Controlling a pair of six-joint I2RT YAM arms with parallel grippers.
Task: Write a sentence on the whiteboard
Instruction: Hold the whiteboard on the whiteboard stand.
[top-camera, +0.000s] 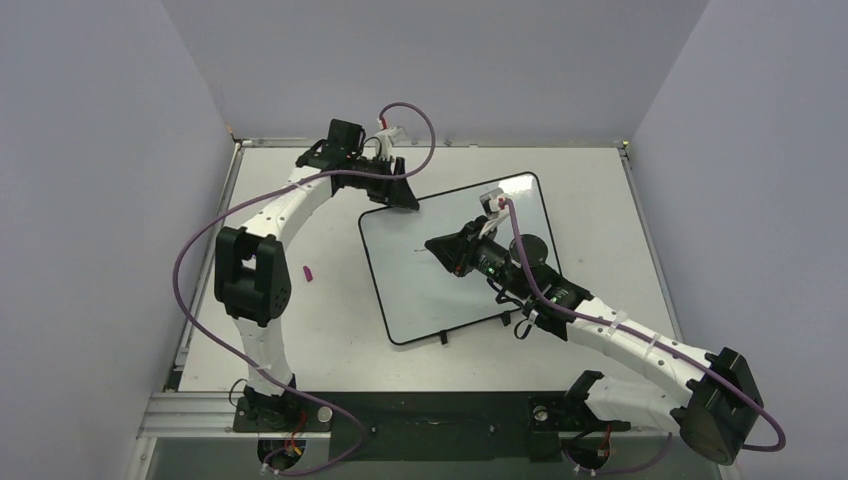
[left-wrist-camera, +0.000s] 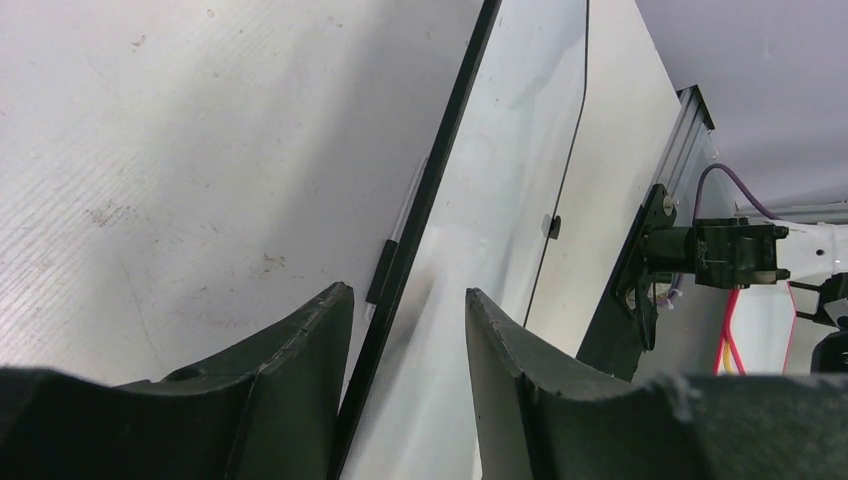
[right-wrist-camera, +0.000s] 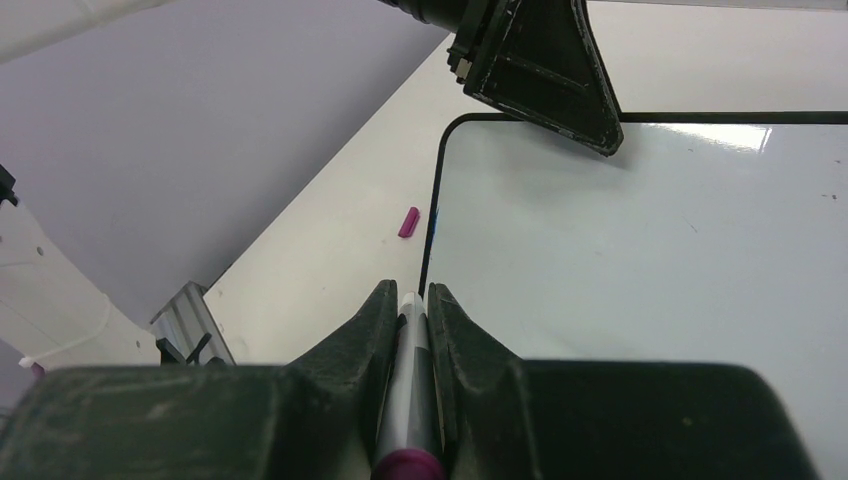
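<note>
The whiteboard (top-camera: 425, 295) (left-wrist-camera: 520, 120) (right-wrist-camera: 650, 230) lies flat and slanted on the table. No sentence shows on the bare white surface I can see. My left gripper (top-camera: 398, 195) (left-wrist-camera: 410, 290) is open at the board's far left corner. It straddles the black frame, one finger over the table and one over the board. My right gripper (top-camera: 436, 246) (right-wrist-camera: 408, 290) hovers over the board's left half, shut on a white marker (right-wrist-camera: 412, 370) with a magenta end. The marker's tip is hidden.
A pink marker cap (top-camera: 308, 272) (right-wrist-camera: 408, 221) lies on the table left of the board. My right arm (top-camera: 600, 325) stretches over the board's near right corner. Enclosure walls stand on three sides, and a metal rail (top-camera: 420, 410) runs along the near edge.
</note>
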